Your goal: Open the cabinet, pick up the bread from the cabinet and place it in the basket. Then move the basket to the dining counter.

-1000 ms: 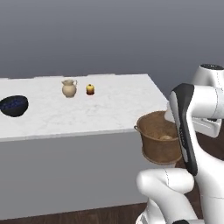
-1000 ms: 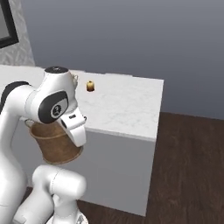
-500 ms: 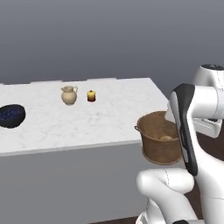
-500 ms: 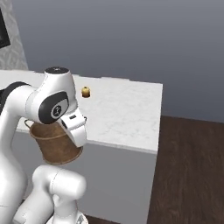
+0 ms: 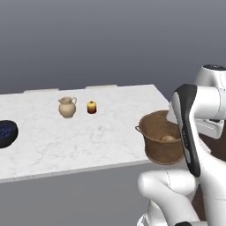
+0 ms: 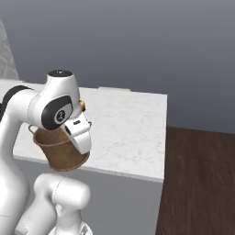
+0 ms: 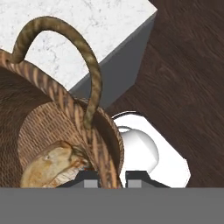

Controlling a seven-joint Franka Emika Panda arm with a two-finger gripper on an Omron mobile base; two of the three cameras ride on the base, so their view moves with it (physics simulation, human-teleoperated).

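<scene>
The pincer [image 7: 105, 178] is closed on the rim of the basket [image 5: 162, 137], one finger tip inside the wall and one outside, directly below the looped side handle [image 7: 65, 57]. The basket hangs from this grip, clear of any support. Its base sits slightly higher than the bench [image 5: 88, 132] top, and it is just off the bench's near edge, close to the right-hand corner. In the right base view the basket [image 6: 59, 149] is partly covered by the arm's wrist.

The bread [image 7: 52, 164] lies in the basket bottom, just inward of the inside finger tip. It is also visible as a golden-brown bun [image 5: 167, 138] through the basket mouth.

Beyond the pincer, on the bench top and well apart from the basket, stand a cream jug [image 5: 66, 107] and a small yellow jar with a dark red bottom [image 5: 92, 107], near each other. A dark blue bowl [image 5: 6, 133] sits far to the left. Dark wood floor [image 7: 188, 78] lies beneath the pincer.
</scene>
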